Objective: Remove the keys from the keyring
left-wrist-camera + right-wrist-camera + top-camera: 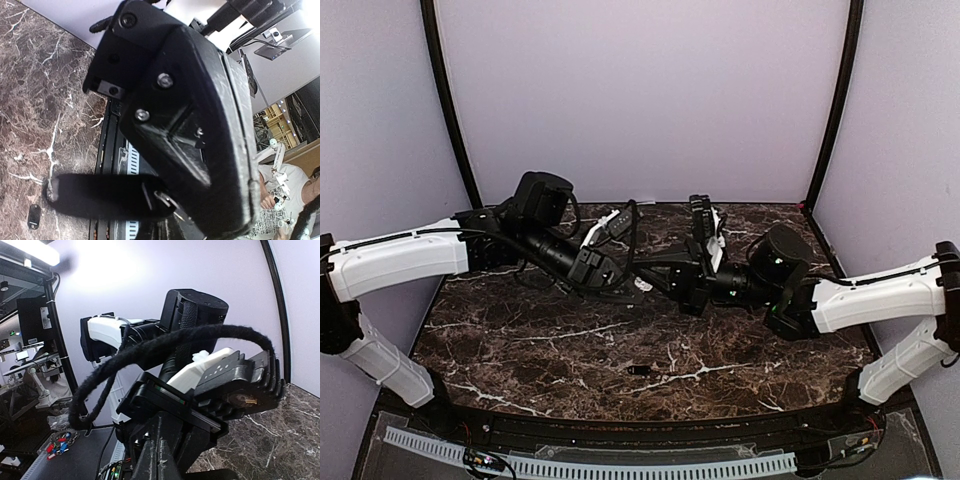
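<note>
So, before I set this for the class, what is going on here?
Two robot arms meet over the middle of the dark marble table. The left claw and the right claw are both closed, tip to tip; whether anything is pinched between them cannot be told. One small dark key lies loose on the table nearer the front edge, apart from both claws.

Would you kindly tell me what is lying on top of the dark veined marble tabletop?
One tiny dark oblong key lies on the marble tabletop near its front edge. The surface beneath the left arm and right arm where they meet is not covered.
</note>
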Controlling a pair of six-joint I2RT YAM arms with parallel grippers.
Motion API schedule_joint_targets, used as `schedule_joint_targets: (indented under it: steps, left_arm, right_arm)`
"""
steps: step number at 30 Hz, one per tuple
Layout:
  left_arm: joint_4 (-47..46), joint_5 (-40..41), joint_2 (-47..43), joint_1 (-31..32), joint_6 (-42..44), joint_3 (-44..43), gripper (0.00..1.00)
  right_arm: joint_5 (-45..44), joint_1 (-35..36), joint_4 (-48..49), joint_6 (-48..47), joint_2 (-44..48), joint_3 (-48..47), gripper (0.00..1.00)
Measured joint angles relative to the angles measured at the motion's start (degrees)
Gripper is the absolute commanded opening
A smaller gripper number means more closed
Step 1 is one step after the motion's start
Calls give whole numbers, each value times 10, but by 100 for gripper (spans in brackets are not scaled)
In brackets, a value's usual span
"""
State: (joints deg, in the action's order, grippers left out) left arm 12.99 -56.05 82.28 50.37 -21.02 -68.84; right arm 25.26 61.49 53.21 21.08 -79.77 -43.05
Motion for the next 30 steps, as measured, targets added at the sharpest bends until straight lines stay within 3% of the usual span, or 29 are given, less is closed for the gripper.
schedule_joint_targets:
  steps: [7, 8, 12, 17, 20, 23, 26, 30]
  left_arm:
    - [-22, 7, 0, 0, 0, 3, 0]
    - [-24, 8, 0, 0, 0, 3, 0]
    - [-28, 7, 0, 0, 0, 10, 0]
    - [-2, 4, 0, 0, 10, 19, 0]
    - [31, -3, 0, 0, 28, 22, 0]
    - [70, -18, 2, 0, 58, 23, 0]
    - [119, -40, 12, 0, 104, 19, 0]
    - [168, -67, 44, 0, 171, 7, 0]
  right_arm:
    - [26, 0, 24, 17, -7, 1, 0]
    - [26, -2, 20, 15, -4, 4, 5]
    - [30, -21, -16, 0, 28, 22, 38]
    - [21, -59, -116, -62, 113, 24, 55]
    - [9, -66, -188, -97, 158, 20, 72]
    - [-11, -69, -272, -120, 178, 1, 74]
    - [-17, -72, -336, -138, 190, -6, 67]
    - [54, -75, -414, -170, 180, -15, 58]
